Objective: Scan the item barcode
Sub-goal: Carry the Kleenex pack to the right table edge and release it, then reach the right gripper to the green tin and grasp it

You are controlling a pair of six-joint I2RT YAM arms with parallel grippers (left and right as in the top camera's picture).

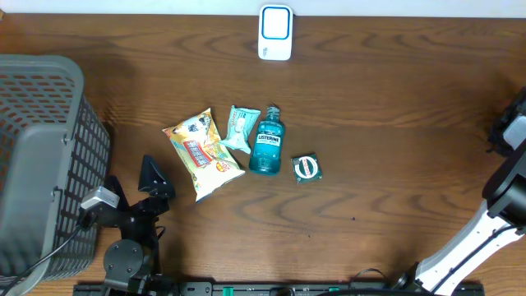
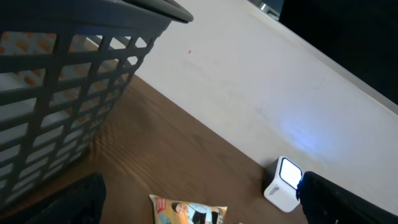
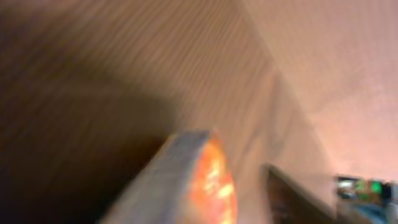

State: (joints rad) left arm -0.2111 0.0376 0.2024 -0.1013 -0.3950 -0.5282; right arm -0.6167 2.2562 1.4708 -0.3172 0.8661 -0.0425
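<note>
Risk I see: nothing is gripped. The blue plastic mouthwash bottle [image 1: 265, 141] lies mid-table beside the yellow foil snack bag [image 1: 201, 152], well apart from the white box scanner [image 1: 275, 33], and could roll under a pinch. Left gripper [image 1: 154, 174] sits high by the bag, jaws spread wide. Right gripper [image 3: 241, 193] is blurred, so I cannot tell.

A grey lattice basket [image 1: 86, 160] sits at the left of the wooden table [image 1: 394, 123]

Scanner [image 1: 274, 33] sits behind the bottle [image 1: 265, 141], basket [image 1: 41, 164] far left
</note>
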